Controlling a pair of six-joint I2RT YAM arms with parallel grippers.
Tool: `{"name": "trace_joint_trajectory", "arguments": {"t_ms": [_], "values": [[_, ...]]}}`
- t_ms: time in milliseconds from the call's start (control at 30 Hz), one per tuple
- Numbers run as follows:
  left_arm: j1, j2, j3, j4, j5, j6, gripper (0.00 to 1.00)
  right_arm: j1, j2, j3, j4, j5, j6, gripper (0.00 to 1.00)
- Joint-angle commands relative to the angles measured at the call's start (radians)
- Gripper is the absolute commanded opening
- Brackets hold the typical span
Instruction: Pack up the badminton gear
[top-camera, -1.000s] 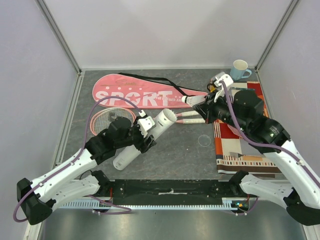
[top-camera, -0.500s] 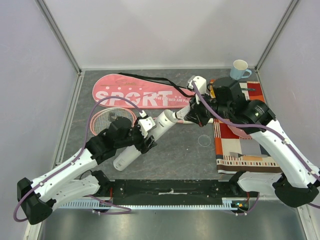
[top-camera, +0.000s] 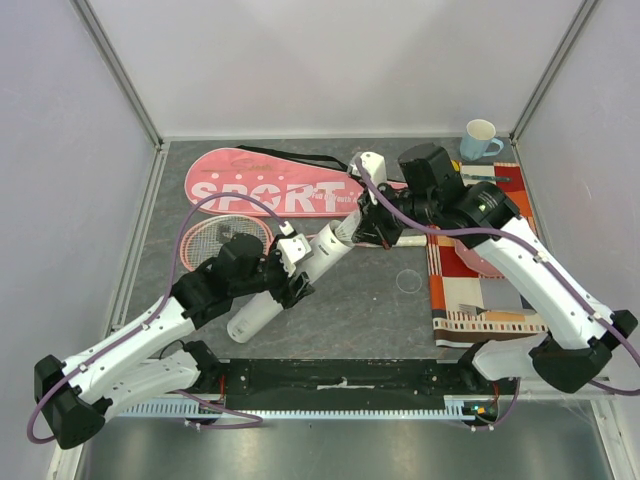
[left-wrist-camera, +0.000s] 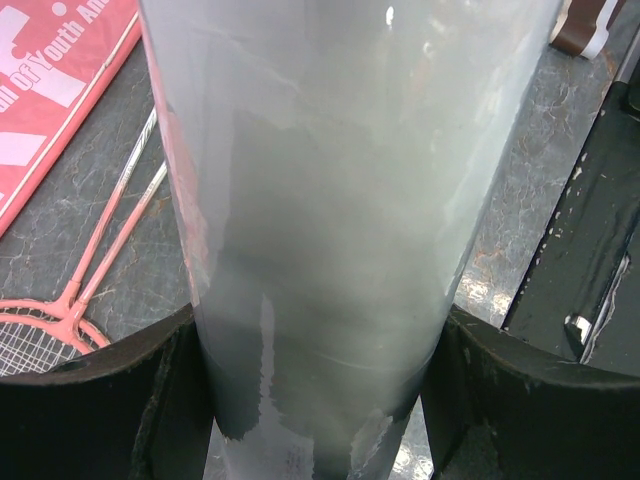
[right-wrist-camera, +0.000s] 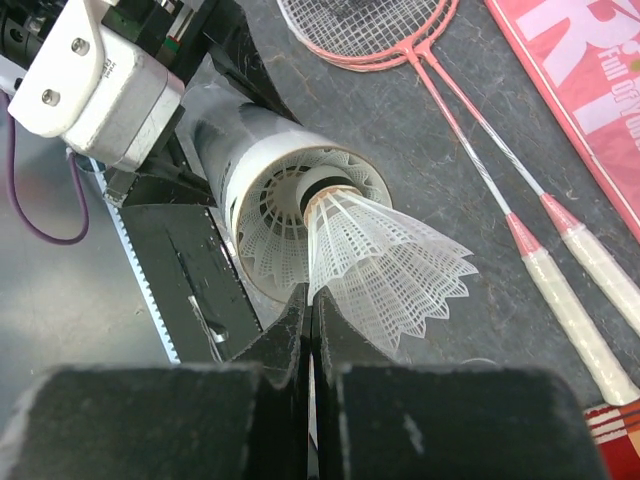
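the left gripper has one black finger on each side of the long white tube, and its jaws press on the tube and hold it. the tube slants across the middle of the dark table, with its open mouth pointing at the right gripper. i cannot tell if its other end rests on the table. the right gripper's jaws are shut tight, and they pinch the edge of the feather skirt of a white shuttlecock. the round nose of this shuttlecock is just inside the mouth of the tube. another shuttlecock sits inside the tube, and the nose of the held one pokes into its skirt. the two pink rackets lie flat on the table, side by side, beside the tube. the pink bag with the word "sport" lies flat behind them, near the back wall. a striped cloth lies on the right side of the table, and a pale blue cup stands at the back right corner.
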Motion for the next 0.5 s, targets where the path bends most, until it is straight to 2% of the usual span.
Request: {"name": "trace_joint_trajectory", "arguments": {"t_ms": [0,467], "values": [[0.001,-0.002,0.030,0.045,0.032,0.017,0.17,-0.001,0.032,0.070,-0.016,-0.054,-0.039,0.00],[0.001,-0.005,0.030,0.045,0.036,0.018,0.17,0.014,0.093,0.116,-0.034,-0.170,-0.069,0.00]]}}
